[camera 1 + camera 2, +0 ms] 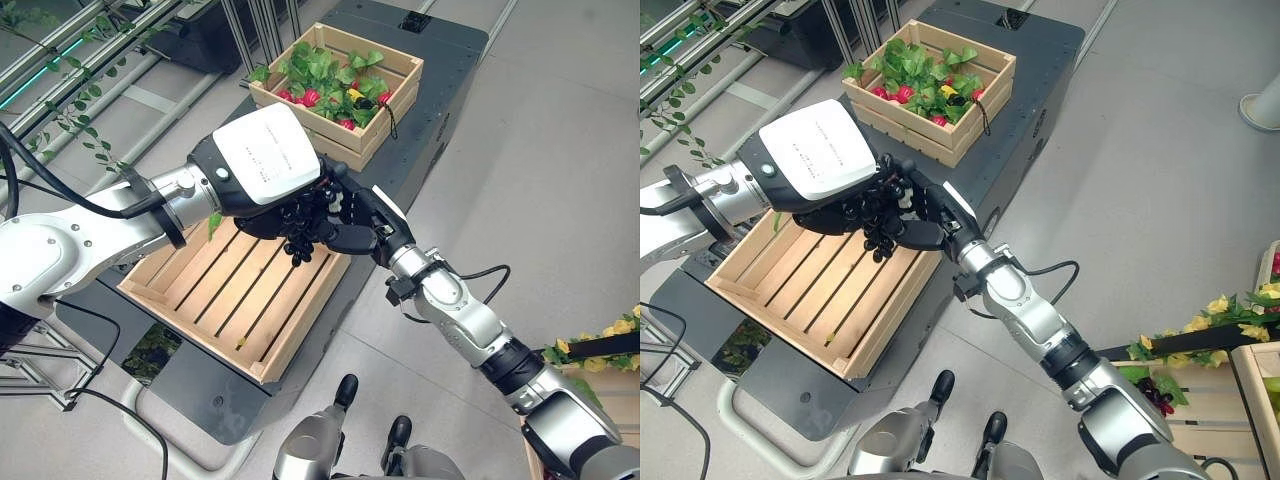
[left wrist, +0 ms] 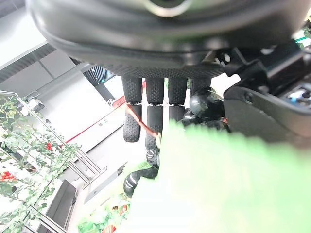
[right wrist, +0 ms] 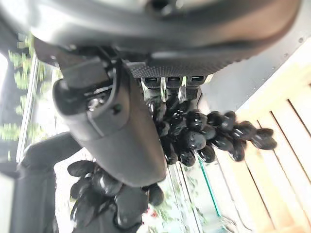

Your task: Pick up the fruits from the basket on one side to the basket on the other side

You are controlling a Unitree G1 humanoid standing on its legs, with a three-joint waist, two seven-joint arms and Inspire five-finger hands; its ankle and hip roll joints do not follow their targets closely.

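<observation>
Over the slatted crate (image 1: 235, 290) at the cart's (image 1: 420, 120) near end, my hands meet on a black grape bunch (image 1: 303, 240); the leafy fruit crate (image 1: 340, 85) sits at its far end. Left wrist: my left hand (image 2: 155, 104) has fingers closed on the grapes, a green leaf (image 2: 228, 184) blocking. Right wrist: my right hand (image 3: 121, 121) is open beside the grapes.

Both hands (image 1: 300, 215) crowd above the open slatted crate (image 1: 230, 290).

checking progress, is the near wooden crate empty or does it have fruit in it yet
Empty: the near crate shows bare slats. The dark grape bunch hangs above it between both hands.
</observation>
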